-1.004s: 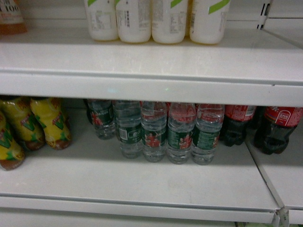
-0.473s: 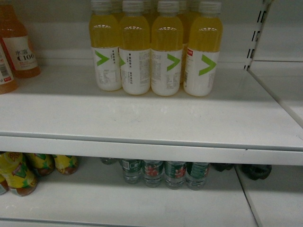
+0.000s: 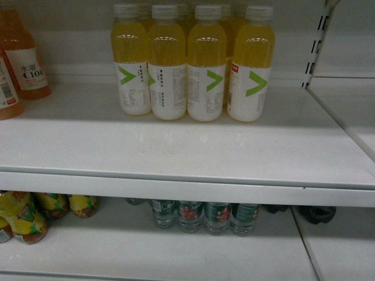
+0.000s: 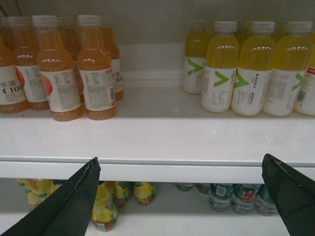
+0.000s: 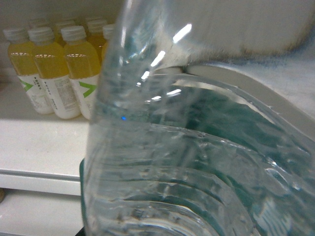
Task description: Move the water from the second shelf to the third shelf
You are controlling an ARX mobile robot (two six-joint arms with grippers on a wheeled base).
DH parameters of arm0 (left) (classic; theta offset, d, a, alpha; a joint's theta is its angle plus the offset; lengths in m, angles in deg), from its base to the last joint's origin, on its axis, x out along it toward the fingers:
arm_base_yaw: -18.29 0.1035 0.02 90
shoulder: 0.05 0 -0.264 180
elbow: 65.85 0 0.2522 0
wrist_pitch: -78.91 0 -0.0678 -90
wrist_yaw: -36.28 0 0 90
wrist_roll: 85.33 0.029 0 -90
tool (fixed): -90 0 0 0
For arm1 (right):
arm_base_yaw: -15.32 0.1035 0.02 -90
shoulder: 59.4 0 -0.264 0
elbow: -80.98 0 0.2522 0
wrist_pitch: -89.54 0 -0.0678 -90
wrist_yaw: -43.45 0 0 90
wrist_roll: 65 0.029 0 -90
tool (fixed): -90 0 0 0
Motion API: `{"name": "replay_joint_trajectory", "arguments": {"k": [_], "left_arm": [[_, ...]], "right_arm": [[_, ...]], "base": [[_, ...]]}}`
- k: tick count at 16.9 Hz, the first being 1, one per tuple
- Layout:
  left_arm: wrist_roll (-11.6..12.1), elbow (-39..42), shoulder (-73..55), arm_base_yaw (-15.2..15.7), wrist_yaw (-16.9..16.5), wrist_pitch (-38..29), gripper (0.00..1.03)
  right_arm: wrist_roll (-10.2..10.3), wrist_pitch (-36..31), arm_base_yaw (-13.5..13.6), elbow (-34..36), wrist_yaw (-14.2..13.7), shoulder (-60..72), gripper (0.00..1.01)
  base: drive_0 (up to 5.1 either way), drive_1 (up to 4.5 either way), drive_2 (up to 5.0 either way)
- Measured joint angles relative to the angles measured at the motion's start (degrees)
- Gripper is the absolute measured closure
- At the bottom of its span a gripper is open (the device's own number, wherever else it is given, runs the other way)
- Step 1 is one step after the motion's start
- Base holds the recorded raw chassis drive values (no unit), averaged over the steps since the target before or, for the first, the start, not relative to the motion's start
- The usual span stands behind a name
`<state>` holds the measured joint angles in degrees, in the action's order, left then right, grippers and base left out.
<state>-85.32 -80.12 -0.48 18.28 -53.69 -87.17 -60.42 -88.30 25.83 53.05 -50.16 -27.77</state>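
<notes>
At the shelves, the right end effector grips a water bottle [image 5: 187, 162] before the upper shelf [image 3: 187, 146]. Head view has risen from the water row [image 3: 202, 215]; placing looks next. Left end effector [image 4: 182, 196] gapes empty.

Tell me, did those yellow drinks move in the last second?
No. The yellow drinks sit lower in the head view, but the shelf edge dropped with them; the camera tilted up, not the bottles.

Head view lifted from the lower shelf to the upper shelf [image 3: 187, 152], yellow drink bottles [image 3: 206, 64] now whole in view, water bottles [image 3: 204, 215] sunk to the bottom edge
</notes>
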Motion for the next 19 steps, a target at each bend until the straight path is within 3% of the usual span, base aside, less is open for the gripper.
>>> {"name": "replay_joint_trajectory", "arguments": {"k": [2,19], "left_arm": [[0.0,0.0,0.0,0.0,-0.1,0.0,0.05],[0.0,0.0,0.0,0.0,0.0,0.0,0.05]], "right_arm": [[0.0,0.0,0.0,0.0,-0.1,0.0,0.58],[-0.1,0.0,0.0,0.0,-0.4,0.0,0.58]], "base": [[0.0,0.0,0.0],[-4.1,2.15,2.1]]}}
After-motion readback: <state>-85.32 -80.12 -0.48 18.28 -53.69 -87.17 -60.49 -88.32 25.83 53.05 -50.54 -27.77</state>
